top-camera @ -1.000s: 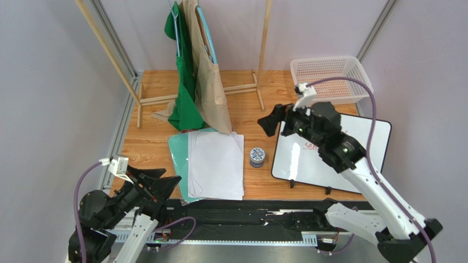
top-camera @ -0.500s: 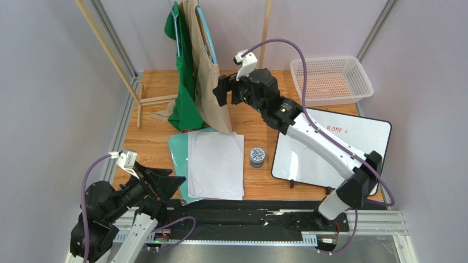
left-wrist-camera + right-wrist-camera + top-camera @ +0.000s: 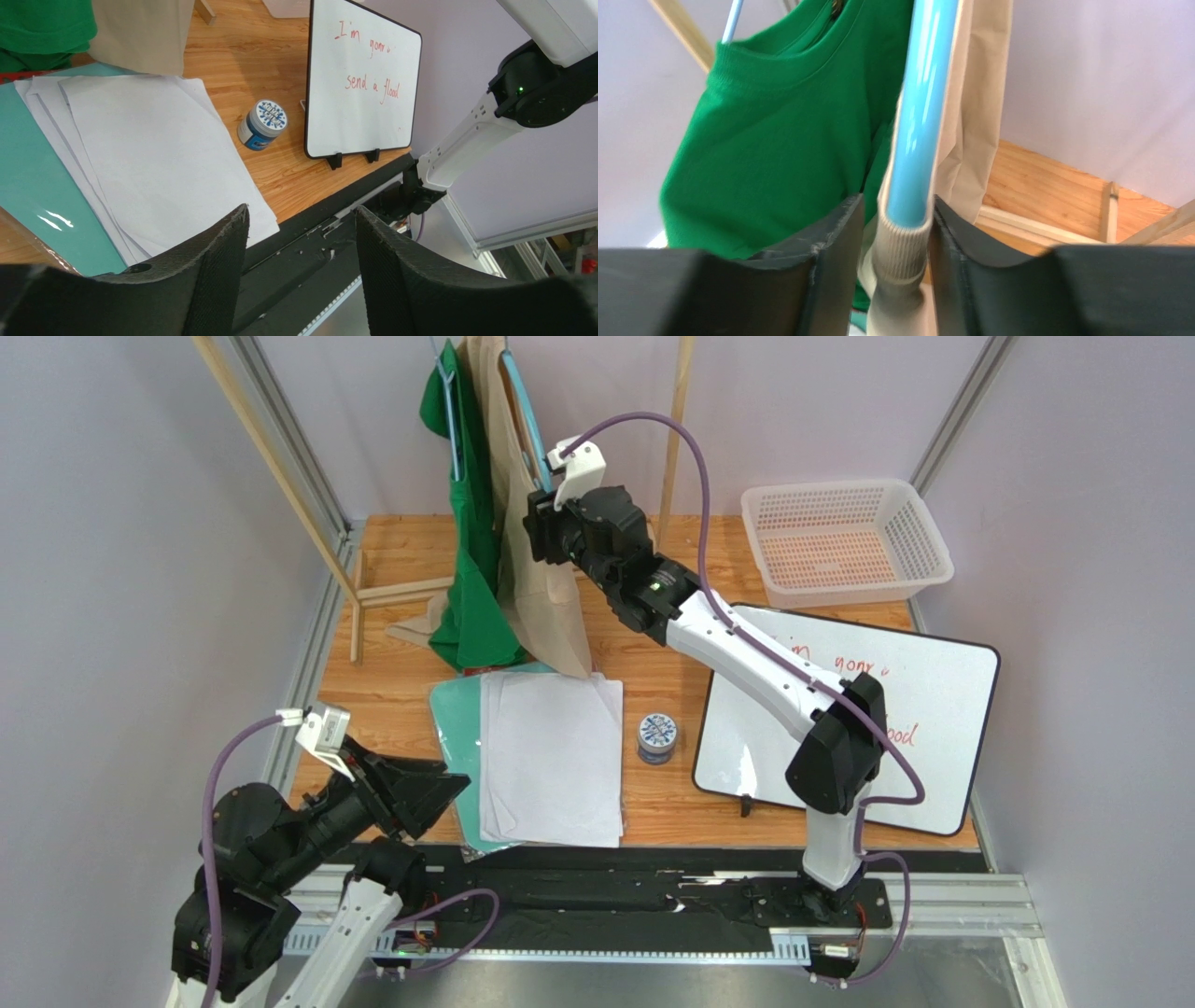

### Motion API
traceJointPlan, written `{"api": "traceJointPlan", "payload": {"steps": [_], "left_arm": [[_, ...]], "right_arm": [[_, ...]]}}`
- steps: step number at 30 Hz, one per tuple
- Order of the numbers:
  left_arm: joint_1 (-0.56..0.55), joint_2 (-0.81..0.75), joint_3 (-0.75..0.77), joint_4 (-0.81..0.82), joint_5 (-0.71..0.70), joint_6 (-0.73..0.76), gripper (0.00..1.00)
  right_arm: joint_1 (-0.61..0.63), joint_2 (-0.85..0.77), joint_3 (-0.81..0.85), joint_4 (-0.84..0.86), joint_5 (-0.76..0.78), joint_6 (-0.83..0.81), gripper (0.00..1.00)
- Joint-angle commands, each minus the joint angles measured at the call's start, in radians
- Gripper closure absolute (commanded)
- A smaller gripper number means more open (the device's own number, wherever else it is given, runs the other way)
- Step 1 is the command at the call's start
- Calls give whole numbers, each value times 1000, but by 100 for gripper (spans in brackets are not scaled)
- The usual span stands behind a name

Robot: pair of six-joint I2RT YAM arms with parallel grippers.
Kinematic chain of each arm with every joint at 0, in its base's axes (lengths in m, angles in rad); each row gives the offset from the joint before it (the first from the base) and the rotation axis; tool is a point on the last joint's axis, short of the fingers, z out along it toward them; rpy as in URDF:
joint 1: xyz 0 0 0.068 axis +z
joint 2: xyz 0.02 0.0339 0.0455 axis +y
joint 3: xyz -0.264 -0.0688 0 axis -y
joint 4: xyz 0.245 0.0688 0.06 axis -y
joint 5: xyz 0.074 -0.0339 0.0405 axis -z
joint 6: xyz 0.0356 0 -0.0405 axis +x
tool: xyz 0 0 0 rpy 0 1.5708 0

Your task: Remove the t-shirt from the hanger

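Notably, whiteboard (image 3: 361, 77) reads "send a flood"; right pincer (image 3: 896, 218) straddles blue hanger (image 3: 920, 105).

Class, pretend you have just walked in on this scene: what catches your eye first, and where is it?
The bright green t-shirt and a beige t-shirt hanging from a wooden rack at the far left stand out first. Next, the right gripper, stretched far out, has its jaws on either side of the light blue hanger that carries the beige one. At the right stands a whiteboard with red handwriting.
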State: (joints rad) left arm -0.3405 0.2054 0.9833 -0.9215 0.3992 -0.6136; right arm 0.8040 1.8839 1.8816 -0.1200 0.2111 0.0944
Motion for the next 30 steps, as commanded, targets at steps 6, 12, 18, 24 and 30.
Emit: {"api": "traceJointPlan", "payload": {"steps": [6, 12, 18, 24, 30], "left_arm": [[5, 51, 63, 92, 65, -43, 50], [3, 87, 143, 78, 102, -55, 64], [5, 129, 163, 99, 113, -66, 77], [5, 137, 120, 141, 119, -89, 85], [5, 138, 115, 144, 153, -95, 86]], "right_arm": [[1, 37, 125, 77, 86, -70, 85], [4, 1, 191, 43, 85, -15, 100], [6, -121, 78, 146, 93, 73, 100], [-20, -192, -140, 330, 10, 220, 100], [-58, -187, -170, 417, -101, 464, 100]]}}
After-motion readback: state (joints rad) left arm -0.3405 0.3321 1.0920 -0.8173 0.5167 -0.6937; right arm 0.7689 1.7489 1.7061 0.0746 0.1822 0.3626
